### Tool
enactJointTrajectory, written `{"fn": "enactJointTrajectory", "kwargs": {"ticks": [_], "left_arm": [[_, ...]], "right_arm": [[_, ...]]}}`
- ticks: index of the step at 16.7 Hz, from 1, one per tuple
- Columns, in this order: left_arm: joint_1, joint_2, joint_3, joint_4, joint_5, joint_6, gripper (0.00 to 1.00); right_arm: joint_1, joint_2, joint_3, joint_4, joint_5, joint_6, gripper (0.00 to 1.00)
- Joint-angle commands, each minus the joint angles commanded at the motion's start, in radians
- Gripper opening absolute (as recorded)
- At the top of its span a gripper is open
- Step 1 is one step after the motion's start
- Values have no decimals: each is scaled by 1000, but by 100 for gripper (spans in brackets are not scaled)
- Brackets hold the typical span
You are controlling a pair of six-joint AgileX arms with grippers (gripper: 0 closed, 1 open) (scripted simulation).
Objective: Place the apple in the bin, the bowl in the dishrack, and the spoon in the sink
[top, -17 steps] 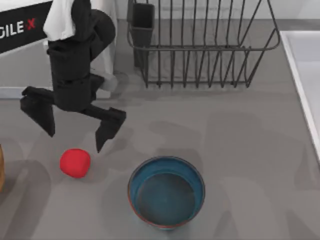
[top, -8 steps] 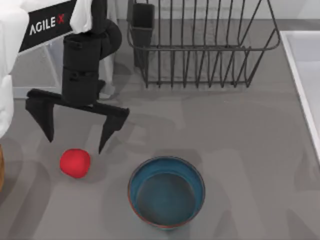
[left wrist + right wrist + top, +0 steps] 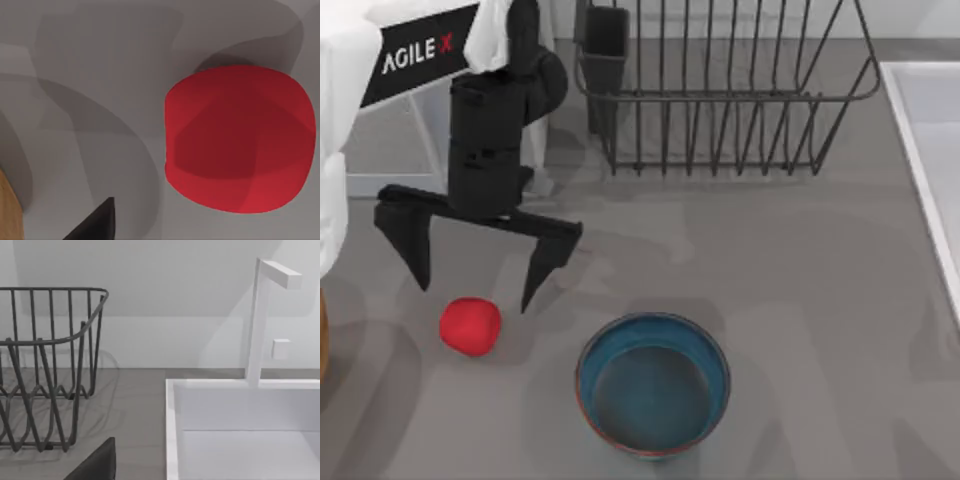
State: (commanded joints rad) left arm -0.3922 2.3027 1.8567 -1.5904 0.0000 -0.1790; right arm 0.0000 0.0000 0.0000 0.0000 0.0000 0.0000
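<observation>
The left claw (image 3: 475, 262) hangs spread wide just above the apple (image 3: 470, 325), which sits on the bench (image 3: 800, 300) left of the bowl (image 3: 653, 384).

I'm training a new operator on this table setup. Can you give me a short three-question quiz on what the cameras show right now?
1. True or false: the left end effector is shut on the apple.
2. What sits nearest the apple? A) bowl B) dishrack C) sink
3. Fill in: the bowl holds ____.

Key: 1 false, it is open above the apple, which lies on the table. 2 A. 3 nothing.
</observation>
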Motion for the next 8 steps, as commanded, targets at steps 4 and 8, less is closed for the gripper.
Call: {"fn": "enactJointTrajectory", "kwargs": {"ticks": [4,8], "left_arm": [[-19,-18,-124,104,10,-19,100],[7,-17,-256,234,-1,4,100]], "right_arm": [[0,0,0,0,0,0,100],[0,0,0,0,0,0,100]]}}
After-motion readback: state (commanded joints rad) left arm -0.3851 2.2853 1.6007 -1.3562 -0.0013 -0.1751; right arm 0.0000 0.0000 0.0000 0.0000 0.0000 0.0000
